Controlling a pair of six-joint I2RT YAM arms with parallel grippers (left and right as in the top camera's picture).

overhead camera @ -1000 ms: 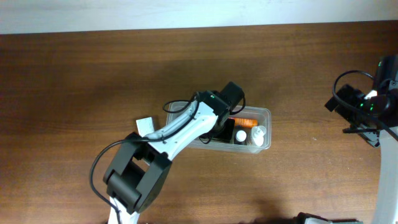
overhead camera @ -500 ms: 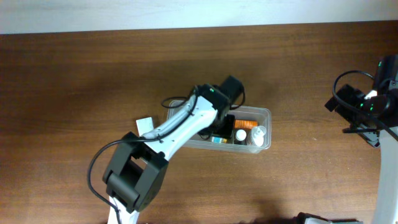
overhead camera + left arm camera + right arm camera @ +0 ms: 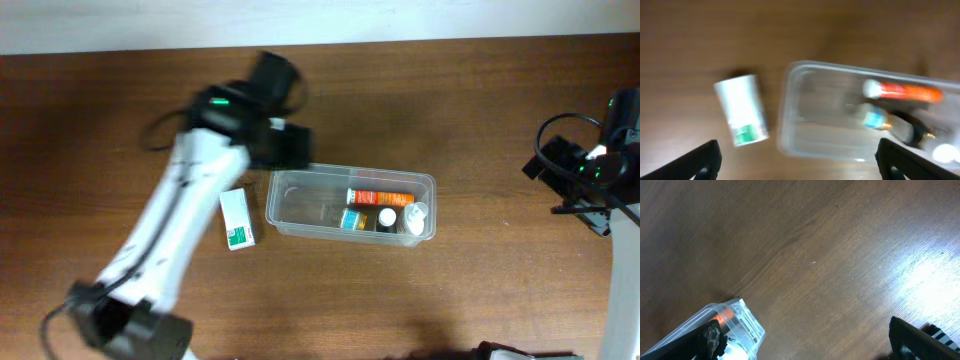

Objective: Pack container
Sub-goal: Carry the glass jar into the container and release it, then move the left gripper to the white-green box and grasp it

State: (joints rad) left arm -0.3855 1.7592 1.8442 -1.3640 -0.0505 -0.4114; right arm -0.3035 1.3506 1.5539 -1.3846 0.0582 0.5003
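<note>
The container is a clear tub mid-table, also seen in the left wrist view. Inside it lie an orange tube, a small teal-labelled item, a dark bottle and a white bottle. My left gripper hovers just behind the tub's left end. In its wrist view the left gripper is open, with nothing between its blurred fingers. My right gripper hangs open at the far right, well away from the tub. Its wrist view catches one corner of the container.
A small white-and-green carton lies on the table just left of the container, and the left wrist view shows this carton too. Brown wood surrounds everything. The right arm's cables sit at the table's right edge.
My left gripper has risen out of the container, swung back and to the left, and opened. The teal-labelled item stays in the tub. The carton is now uncovered. The right arm has not moved.
</note>
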